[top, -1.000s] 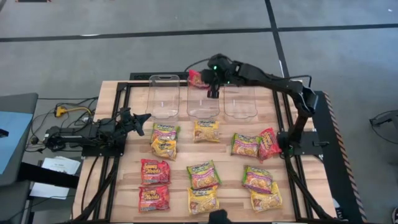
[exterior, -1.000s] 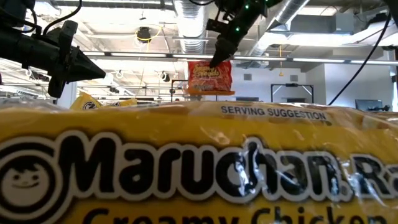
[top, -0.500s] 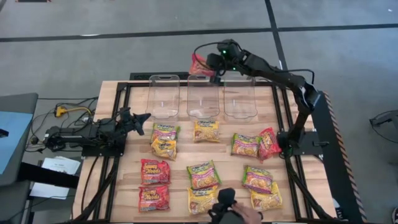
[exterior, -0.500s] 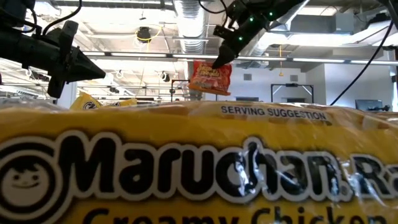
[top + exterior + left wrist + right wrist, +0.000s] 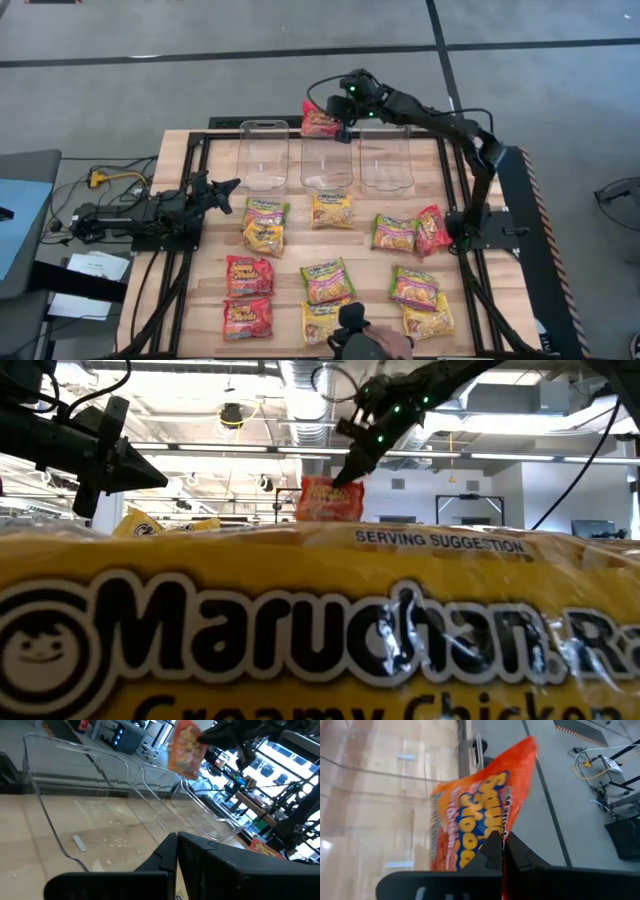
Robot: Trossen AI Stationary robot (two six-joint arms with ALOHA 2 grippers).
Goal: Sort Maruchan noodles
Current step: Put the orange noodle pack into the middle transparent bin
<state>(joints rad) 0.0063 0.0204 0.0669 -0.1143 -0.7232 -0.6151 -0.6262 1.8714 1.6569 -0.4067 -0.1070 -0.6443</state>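
right gripper: pinching a red noodle packet by one edge so it hangs free, at 12 o'clock over the middle bin's far rim | left gripper: shut, empty, waiting at 9 o'clock | other packets: flat in rows on the desk, unsorted

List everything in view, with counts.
Yellow packets: 4, yellow, on the table.
Green packets: 4, green, on the table.
Red packets: 3, red, on the table.
Held packet: 1, red, in the air by the middle bin's far end.
Bins: 3, clear, in a row at the table's far side.
Table: 1, wood.
Right arm: 1, dark, jaws shut on the held packet.
Left arm: 1, dark, at the left table edge, jaws shut, empty.
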